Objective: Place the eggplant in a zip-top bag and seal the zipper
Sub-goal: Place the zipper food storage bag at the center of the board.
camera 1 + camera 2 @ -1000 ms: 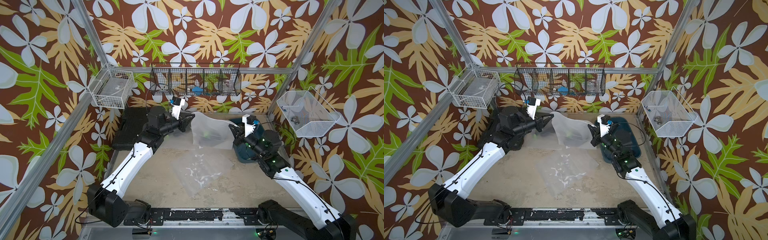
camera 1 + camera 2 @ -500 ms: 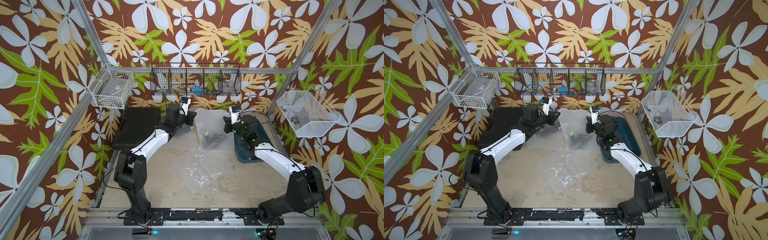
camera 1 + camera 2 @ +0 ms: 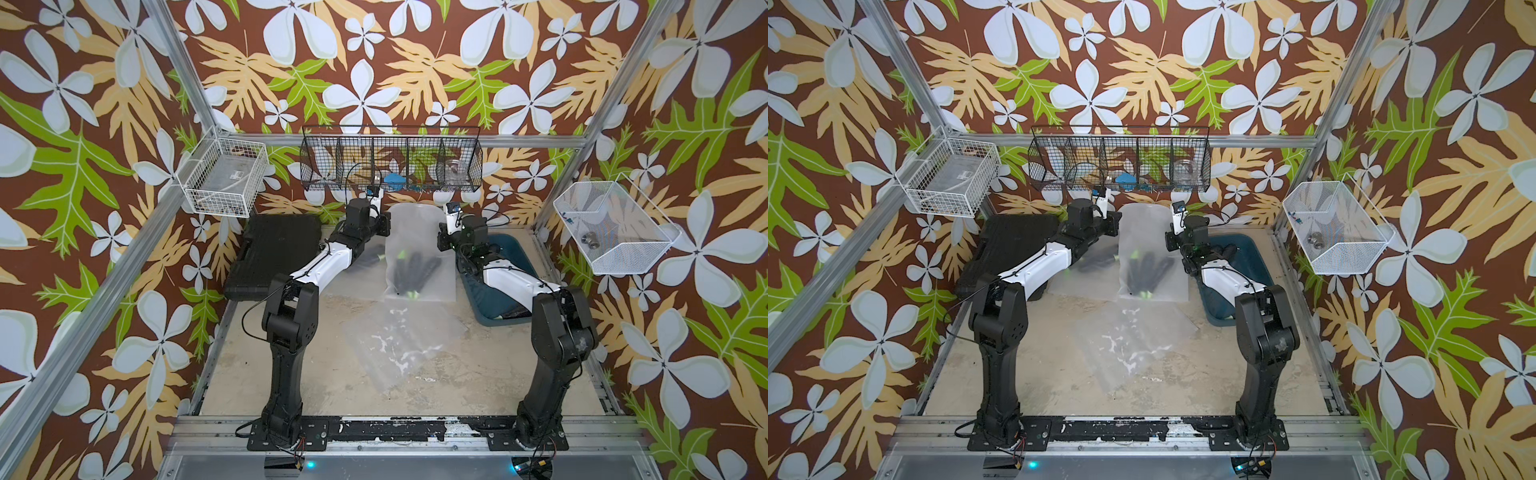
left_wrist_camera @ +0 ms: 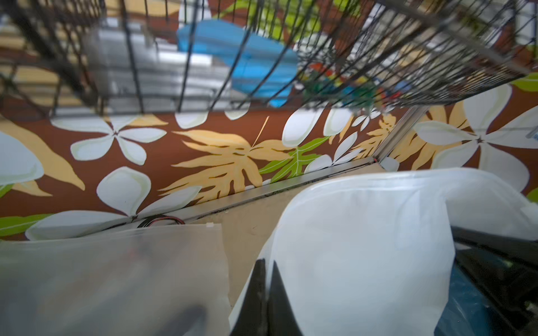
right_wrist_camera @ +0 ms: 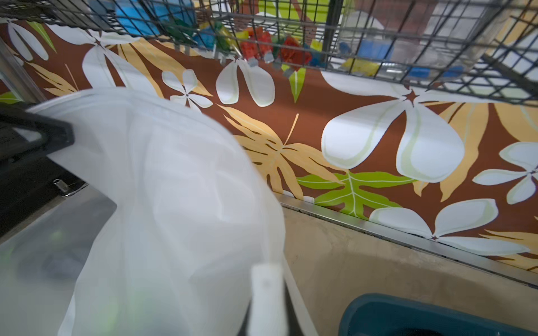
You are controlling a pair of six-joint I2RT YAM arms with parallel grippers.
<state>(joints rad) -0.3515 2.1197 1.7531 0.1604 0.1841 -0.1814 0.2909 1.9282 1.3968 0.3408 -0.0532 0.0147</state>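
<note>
The frosted zip-top bag (image 3: 417,232) hangs stretched between my two grippers at the back of the table. Several dark eggplants (image 3: 411,270) with green tips lie bunched at its lower end, as both top views show (image 3: 1144,272). My left gripper (image 3: 386,226) is shut on the bag's left edge; in the left wrist view the black fingertips (image 4: 266,261) pinch the film (image 4: 364,247). At the opposite edge my right gripper (image 3: 441,240) is shut on the bag (image 5: 174,203), seen in the right wrist view (image 5: 267,279). The bag's top arches up between the grippers, its zipper showing along the rim.
A second, empty clear bag (image 3: 399,336) lies flat mid-table. A blue bin (image 3: 498,291) sits under the right arm, a black case (image 3: 274,253) at the back left. A black wire basket (image 3: 390,164) hangs just above the grippers. Another dark eggplant (image 3: 370,257) lies left of the held bag.
Both arms have come down from a raised pose and reached out to the back of the table, carrying the bag with them. The eggplants now sit at the bag's lower end.
</note>
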